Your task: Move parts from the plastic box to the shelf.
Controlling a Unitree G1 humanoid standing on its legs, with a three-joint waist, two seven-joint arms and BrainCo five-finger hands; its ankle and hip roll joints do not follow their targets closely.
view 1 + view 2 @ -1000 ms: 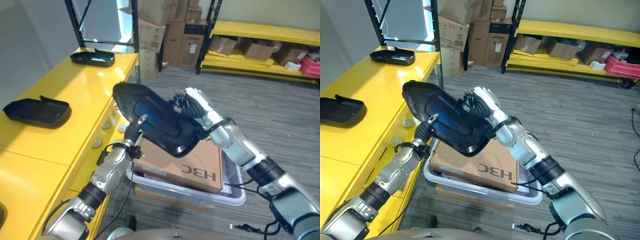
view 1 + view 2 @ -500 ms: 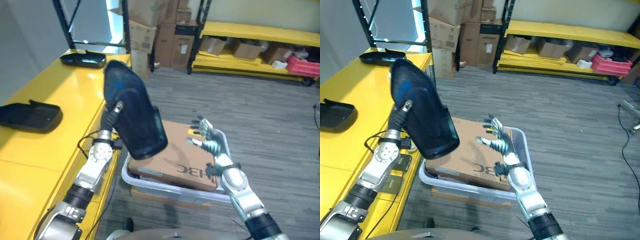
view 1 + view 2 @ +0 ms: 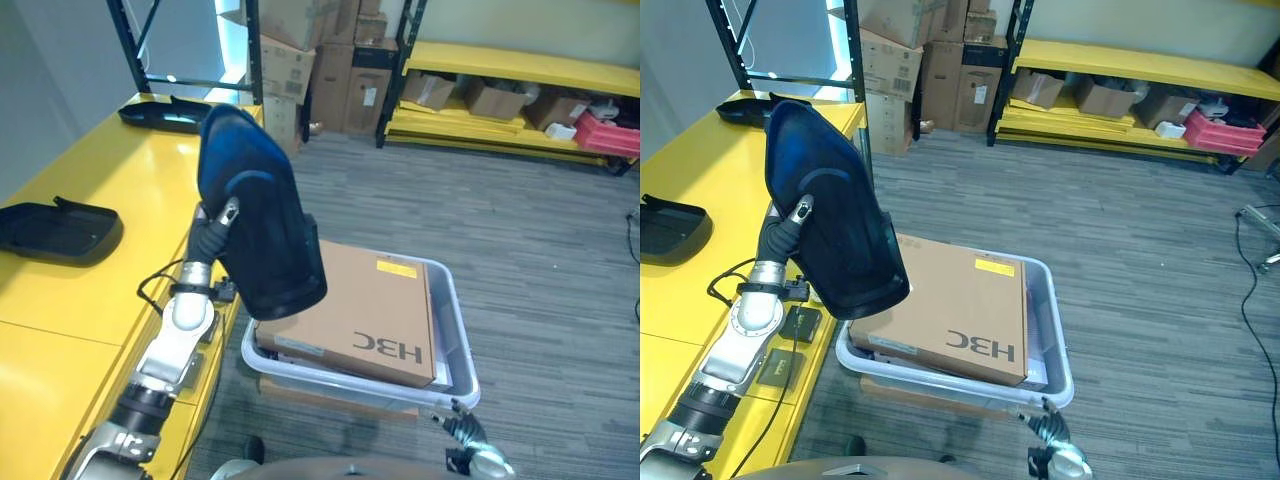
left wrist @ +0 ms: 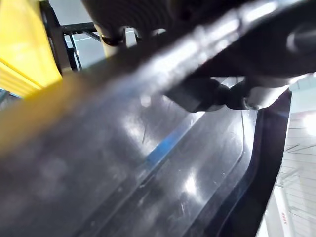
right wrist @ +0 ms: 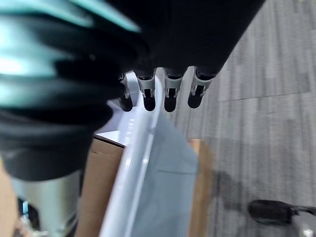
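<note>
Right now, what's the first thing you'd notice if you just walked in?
The big black part, held up in the air by the left hand, between the yellow shelf and the box. Next, the brown carton lying in that clear plastic box on the floor. Two more black parts already lie on the shelf.

silver-grey arm (image 3: pixel 170 345), dark ribbed wrist cover (image 5: pixel 54 89) — dark-tipped fingers (image 5: pixel 170 96)

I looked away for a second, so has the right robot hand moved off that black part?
Yes. The right robot hand has dropped away from the black part, now low beside the plastic box's near rim; the left robot hand carries the part alone.
</note>
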